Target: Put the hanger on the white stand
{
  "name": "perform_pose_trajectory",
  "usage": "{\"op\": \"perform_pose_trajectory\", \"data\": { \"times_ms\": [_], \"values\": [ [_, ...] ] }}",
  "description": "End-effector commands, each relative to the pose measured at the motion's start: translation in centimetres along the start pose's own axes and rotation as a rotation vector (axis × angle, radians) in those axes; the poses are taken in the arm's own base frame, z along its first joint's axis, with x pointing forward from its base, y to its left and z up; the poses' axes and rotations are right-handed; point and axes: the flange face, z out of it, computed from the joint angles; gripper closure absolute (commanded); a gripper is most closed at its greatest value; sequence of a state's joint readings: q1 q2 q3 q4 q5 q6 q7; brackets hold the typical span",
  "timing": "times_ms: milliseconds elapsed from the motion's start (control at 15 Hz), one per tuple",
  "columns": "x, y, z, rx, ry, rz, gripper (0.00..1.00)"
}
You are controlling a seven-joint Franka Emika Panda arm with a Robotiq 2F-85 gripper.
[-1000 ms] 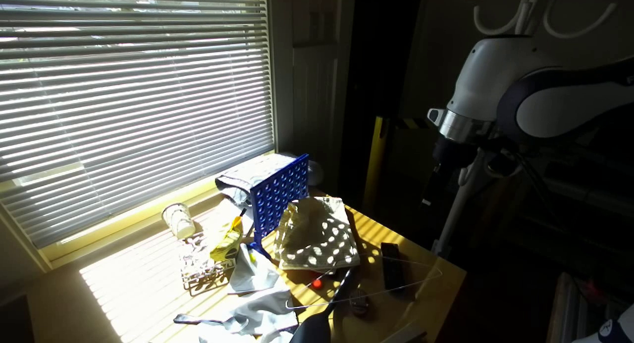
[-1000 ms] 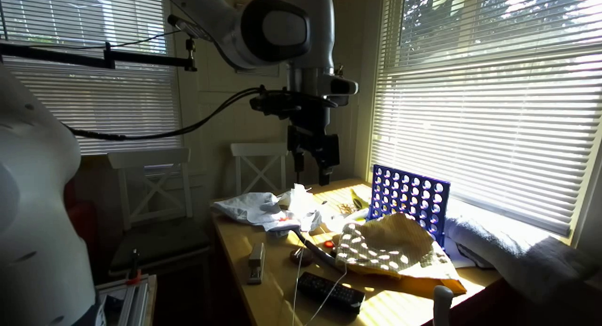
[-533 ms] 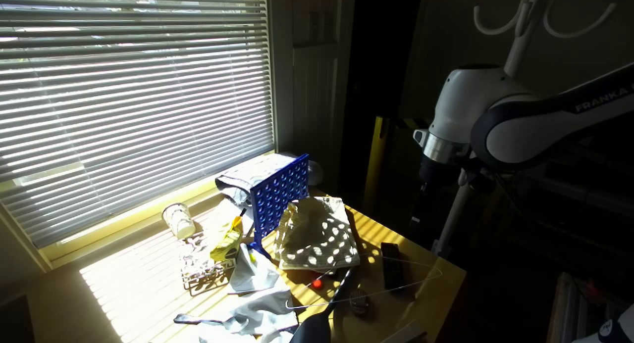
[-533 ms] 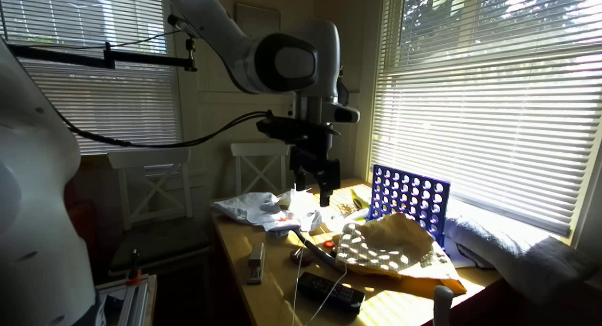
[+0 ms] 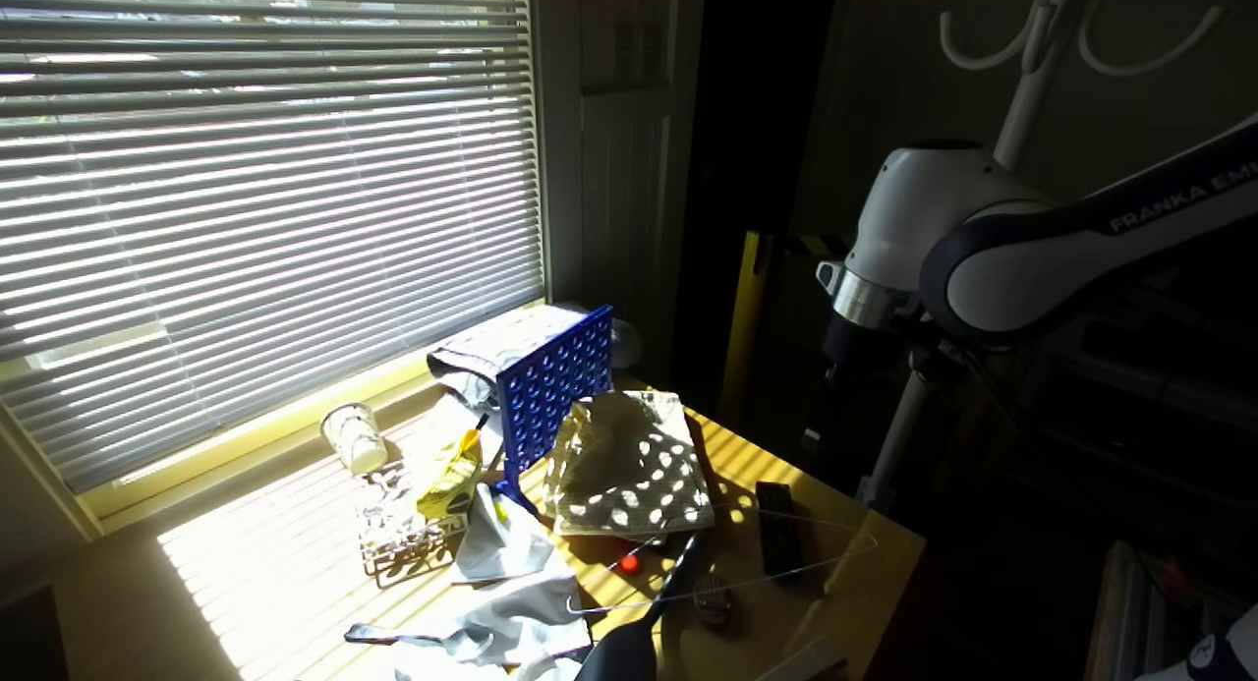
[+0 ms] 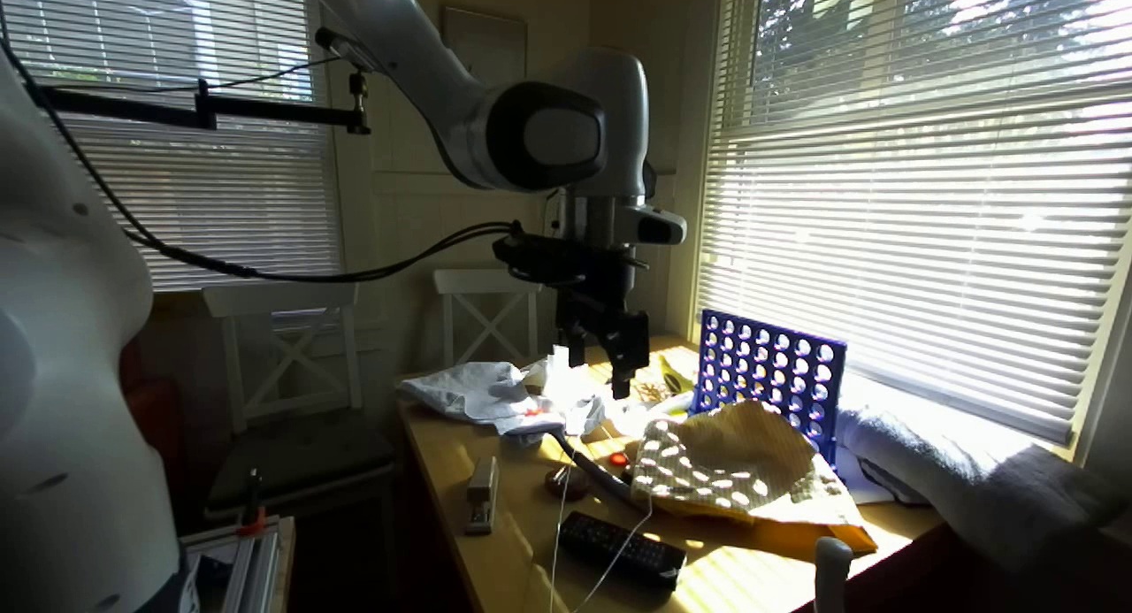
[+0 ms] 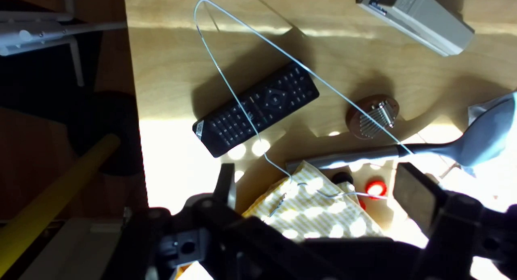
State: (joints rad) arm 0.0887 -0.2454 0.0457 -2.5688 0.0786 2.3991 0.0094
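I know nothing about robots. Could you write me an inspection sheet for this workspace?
Surface: wooden table, striped and patched with sunlight.
Job's things: hanger lies among the clutter, its wire crossing over the remote in the wrist view; white stand is beside the table, no hanger on its visible hooks.
Clutter: stapler, checked cloth, thumb piano, dark-handled utensil, blue game grid.
Pincer: open above the table, holding nothing.
Cables: black, sagging beside the robot arm.
Surroundings: window blinds, white chairs, yellow post.
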Motion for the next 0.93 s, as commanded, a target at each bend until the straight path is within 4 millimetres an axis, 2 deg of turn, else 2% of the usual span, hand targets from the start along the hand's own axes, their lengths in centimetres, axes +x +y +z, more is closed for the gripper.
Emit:
{"op": "perform_pose_trajectory", "data": {
  "times_ms": [0,333,867],
  "values": [
    [0.2,0.7,2.6,0.080,0.071,0.081,0.00],
    [0.4,0.9,5.6,0.161,0.136,0.140,0.00],
    [1.0,3.0,9.0,0.158,0.227,0.303,0.00]
  ]
}}
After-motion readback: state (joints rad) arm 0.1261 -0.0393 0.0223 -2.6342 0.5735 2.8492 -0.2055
